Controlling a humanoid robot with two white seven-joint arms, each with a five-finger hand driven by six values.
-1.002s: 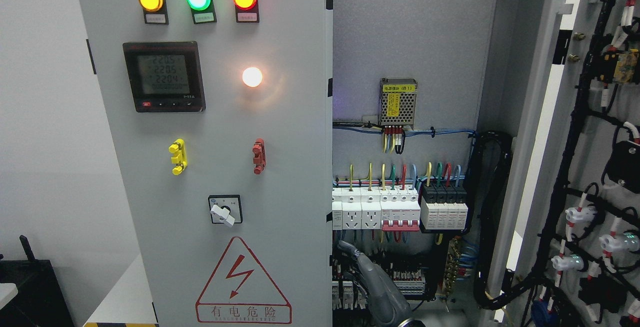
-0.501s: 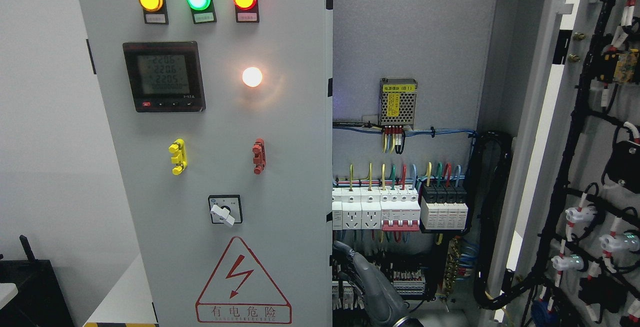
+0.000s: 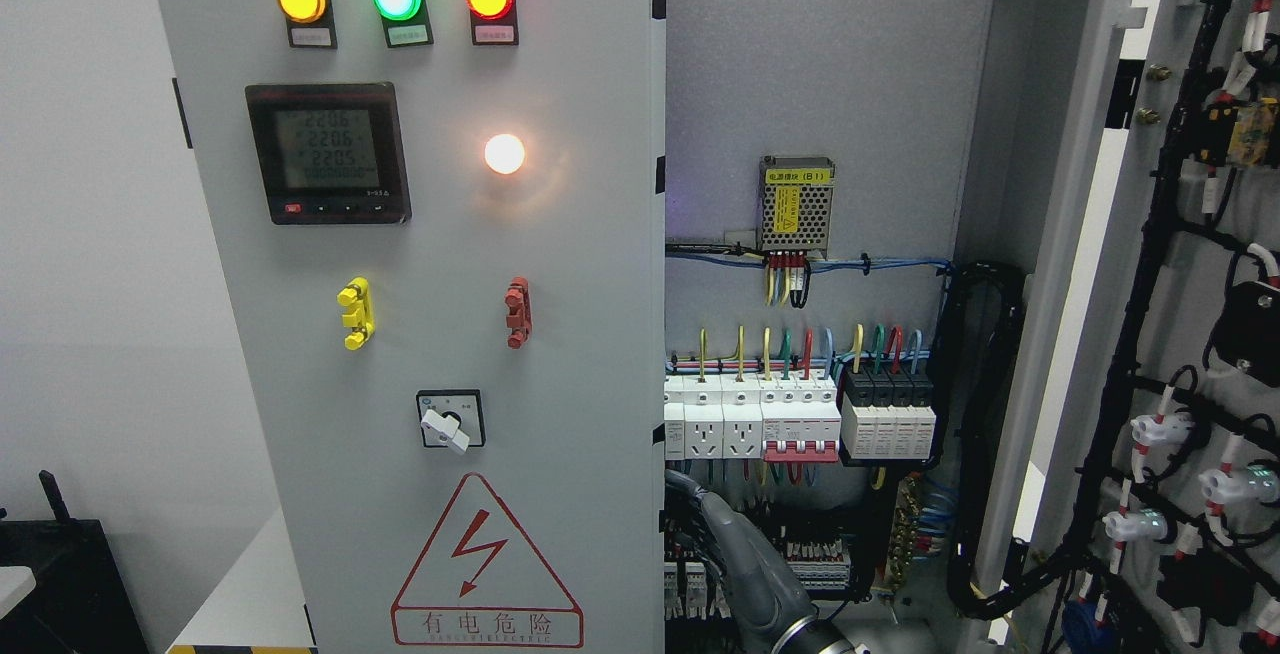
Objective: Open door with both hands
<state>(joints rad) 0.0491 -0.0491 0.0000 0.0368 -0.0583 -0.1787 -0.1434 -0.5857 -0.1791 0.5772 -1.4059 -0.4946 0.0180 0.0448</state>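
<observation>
The grey electrical cabinet has two doors. The left door is closed and faces me, carrying three indicator lamps, a meter, a rotary switch and a red warning triangle. The right door stands swung wide open at the far right, its wired inner side towards me. My right hand, grey and seen from the back, rises from the bottom edge just right of the middle. It lies inside the open half, right beside the left door's free edge. My left arm does not show.
Inside the cabinet are a small power supply, a row of breakers with coloured wires, and terminal blocks just behind my hand. Black cable bundles hang along the right frame. A black box sits at lower left.
My right hand has crept slightly up and left towards the left door's edge, and a little more of its wrist shows. Both doors have stayed where they were.
</observation>
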